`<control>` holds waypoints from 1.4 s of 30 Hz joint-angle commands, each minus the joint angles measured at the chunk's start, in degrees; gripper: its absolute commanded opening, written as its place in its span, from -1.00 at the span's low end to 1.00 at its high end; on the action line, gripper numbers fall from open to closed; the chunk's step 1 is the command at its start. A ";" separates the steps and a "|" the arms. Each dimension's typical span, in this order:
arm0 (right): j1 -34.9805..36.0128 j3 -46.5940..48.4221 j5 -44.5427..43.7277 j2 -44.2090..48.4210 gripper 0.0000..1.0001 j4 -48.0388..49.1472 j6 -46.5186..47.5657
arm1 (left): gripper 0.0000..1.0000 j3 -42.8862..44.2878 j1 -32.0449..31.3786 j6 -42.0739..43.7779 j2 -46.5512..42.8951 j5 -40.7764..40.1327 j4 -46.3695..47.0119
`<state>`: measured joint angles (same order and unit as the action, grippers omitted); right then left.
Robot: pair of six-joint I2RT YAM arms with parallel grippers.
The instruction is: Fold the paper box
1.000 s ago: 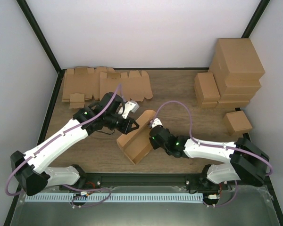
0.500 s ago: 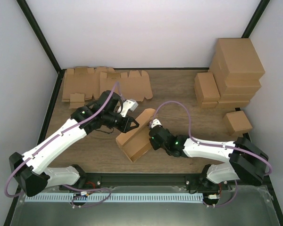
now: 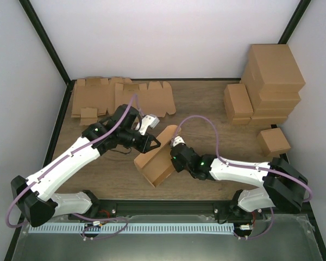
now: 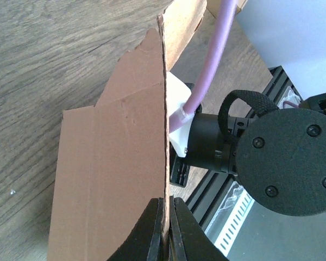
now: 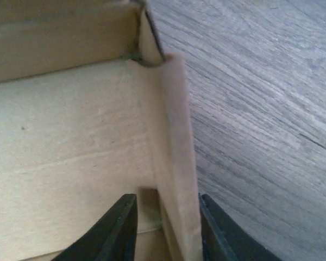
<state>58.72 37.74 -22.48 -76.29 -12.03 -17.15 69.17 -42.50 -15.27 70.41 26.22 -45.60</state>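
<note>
- The box [image 3: 157,160], half-folded into an open tray, sits on the counter [image 3: 206,109] between the two arms, one long side tilted up.
- The left hand [image 3: 154,143] is at the box's far-left wall. In its wrist view the fingers [image 4: 155,231] are pressed together on the thin upright edge of that wall, pinching it.
- The right hand [image 3: 173,156] is at the box's right wall. In its wrist view the fingers [image 5: 119,231] straddle the doubled wall, one inside the tray and one outside. I cannot tell whether they actually clamp it.
- Flat blanks [image 3: 122,98] lie beyond the box to its far left.
- Brown cartons [image 3: 271,81] are stacked well apart from the box to its far right.
</note>
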 commanded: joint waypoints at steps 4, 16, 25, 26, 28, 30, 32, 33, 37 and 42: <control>0.15 2.37 1.99 3.65 0.09 0.17 -1.86 | -0.91 -3.93 3.28 -2.73 1.12 -0.20 4.40; -8.38 2.93 13.30 11.22 0.91 -8.24 -15.72 | -0.44 -15.97 8.82 -12.27 0.74 3.94 19.23; -16.14 -0.77 14.55 21.04 0.29 -17.08 -28.04 | 0.49 -18.99 14.26 -16.02 -12.04 -5.63 21.55; -16.19 -0.48 14.08 20.98 0.12 -18.95 -29.43 | 0.41 -18.84 15.40 -15.98 -12.39 -7.34 20.24; -16.18 0.54 12.56 19.85 -0.59 -24.47 -35.47 | 0.09 -18.54 17.08 -14.73 -11.47 -11.23 16.75; -16.18 1.57 12.44 17.70 -0.97 -28.89 -39.67 | -0.41 -19.26 17.55 -13.46 -9.13 -12.71 16.10; -16.18 1.68 14.75 15.15 -0.99 -30.30 -41.43 | -0.82 -21.23 17.59 -12.21 -6.26 -10.44 18.39; -16.22 1.28 15.91 13.93 -0.99 -30.39 -42.47 | -0.91 -22.47 17.42 -11.79 -4.79 -8.98 20.14; -16.10 -2.61 21.55 10.01 -0.99 -24.65 -43.58 | -0.92 -24.66 15.17 -10.69 1.38 -8.73 25.66; -16.10 -5.70 24.46 7.69 -0.99 -17.39 -45.41 | -0.93 -23.76 11.10 -9.51 10.33 -9.48 30.89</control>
<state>42.83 33.06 -1.21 -67.37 -34.65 -58.87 44.66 -28.86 -26.76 76.29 16.73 -21.67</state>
